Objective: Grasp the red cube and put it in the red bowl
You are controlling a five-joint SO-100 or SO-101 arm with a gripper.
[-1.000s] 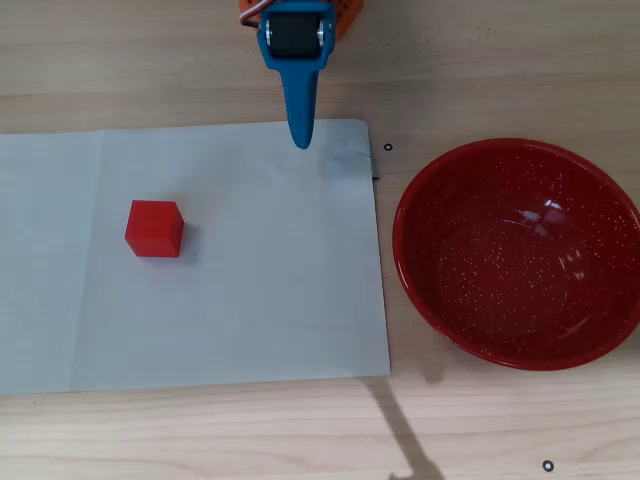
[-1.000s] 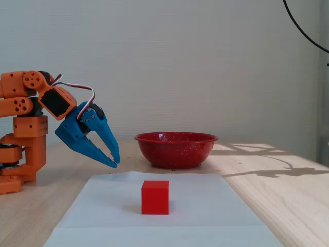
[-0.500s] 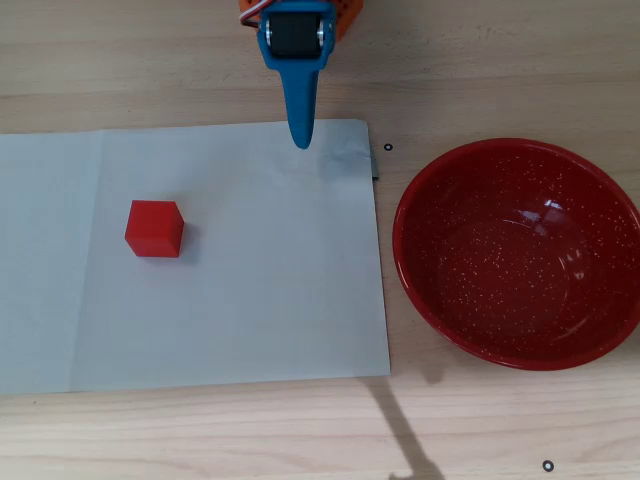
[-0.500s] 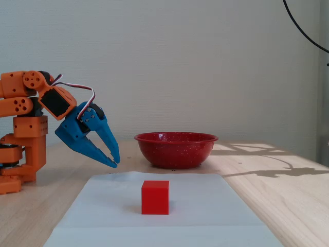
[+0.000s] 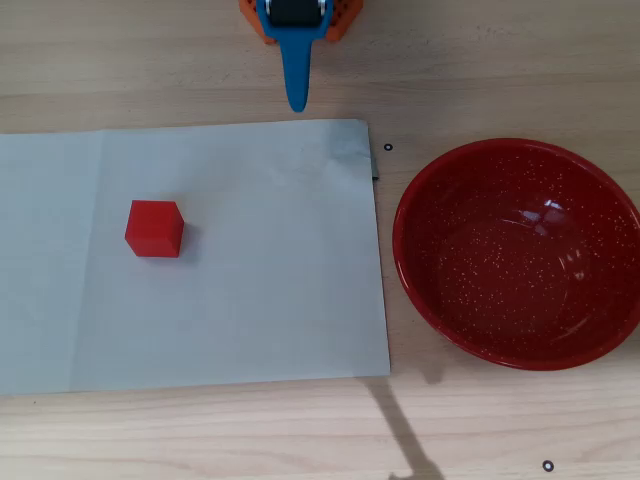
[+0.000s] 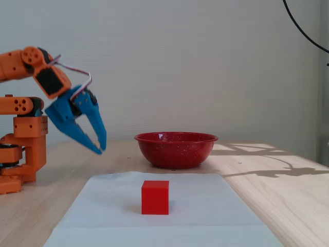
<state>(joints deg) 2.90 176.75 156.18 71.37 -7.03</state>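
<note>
The red cube (image 5: 155, 228) sits on the left part of a white paper sheet (image 5: 260, 290); the fixed view shows the cube (image 6: 155, 197) at the front of the table. Off the sheet's right edge stands the red bowl (image 5: 404, 215), empty, and the fixed view shows the bowl (image 6: 176, 152) behind the cube. My blue gripper (image 5: 297, 104) hangs shut and empty above the wood just beyond the sheet's far edge. Seen from the side, the gripper (image 6: 101, 150) points down, raised well above the table and far from the cube.
The orange arm base (image 6: 23, 149) stands at the left in the fixed view. Small black dots (image 5: 388, 148) mark the wooden table near the sheet's corner. A thin shadow crosses the table near the front edge (image 5: 400, 430).
The gripper has lifted and drawn back toward the arm base, its tip leaving the sheet's far edge. Cube and bowl have not moved.
</note>
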